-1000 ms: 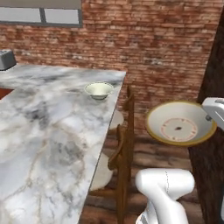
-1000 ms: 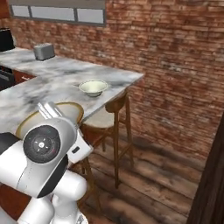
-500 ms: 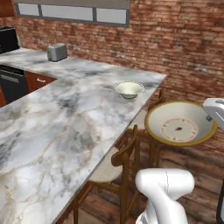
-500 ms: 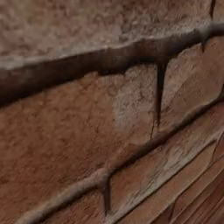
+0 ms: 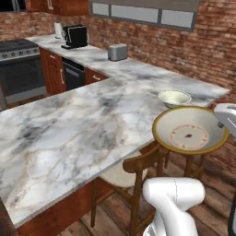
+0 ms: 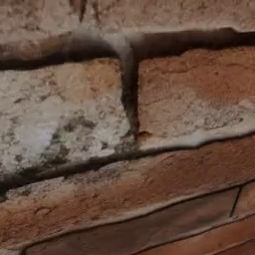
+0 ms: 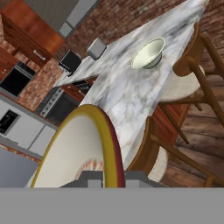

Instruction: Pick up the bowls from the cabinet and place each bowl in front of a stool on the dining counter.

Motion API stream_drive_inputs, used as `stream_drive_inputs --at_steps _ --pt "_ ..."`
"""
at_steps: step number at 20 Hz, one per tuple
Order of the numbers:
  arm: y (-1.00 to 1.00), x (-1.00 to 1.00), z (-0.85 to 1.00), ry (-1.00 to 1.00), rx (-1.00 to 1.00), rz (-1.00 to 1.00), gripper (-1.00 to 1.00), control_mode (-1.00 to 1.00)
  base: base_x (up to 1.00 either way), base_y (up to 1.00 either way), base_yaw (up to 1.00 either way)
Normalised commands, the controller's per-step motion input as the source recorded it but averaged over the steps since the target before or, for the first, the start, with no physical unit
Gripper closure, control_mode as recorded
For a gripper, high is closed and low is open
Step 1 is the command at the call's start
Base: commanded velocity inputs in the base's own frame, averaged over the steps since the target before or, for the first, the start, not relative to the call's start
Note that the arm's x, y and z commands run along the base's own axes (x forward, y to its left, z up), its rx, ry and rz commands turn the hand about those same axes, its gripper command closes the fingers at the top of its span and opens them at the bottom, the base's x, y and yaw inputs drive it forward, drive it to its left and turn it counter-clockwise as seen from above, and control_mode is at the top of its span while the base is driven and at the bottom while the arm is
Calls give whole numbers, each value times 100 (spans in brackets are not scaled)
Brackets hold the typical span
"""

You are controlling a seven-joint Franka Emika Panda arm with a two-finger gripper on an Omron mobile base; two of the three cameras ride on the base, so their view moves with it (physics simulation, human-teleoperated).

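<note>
Where brick wall looms, dining counter gleams marble.

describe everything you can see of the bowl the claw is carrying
The shallow round cream ceramic bowl with an olive-tan rim has a faint reddish ring and a small dark speck at its centre. It is empty and hangs in the air, roughly level, beside the edge of the grey-veined white marble dining counter and above a brown wooden stool. The shut claw pinches its rim at the right side; nothing else touches it.
</note>
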Motion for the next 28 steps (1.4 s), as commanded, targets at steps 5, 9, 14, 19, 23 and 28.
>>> stream_drive_inputs --at_steps 5,9,14,19,23,28 --pt "0 0 0 0 0 0 100 100 100 -48 54" --pt "0 0 0 0 0 0 100 100 100 -54 47" --pt "0 0 0 0 0 0 100 100 99 -64 41" --pt "0 0 0 0 0 0 100 100 98 -64 34" --pt "0 0 0 0 0 0 100 100 98 -50 31" --pt "0 0 0 0 0 0 100 100 85 -45 33"
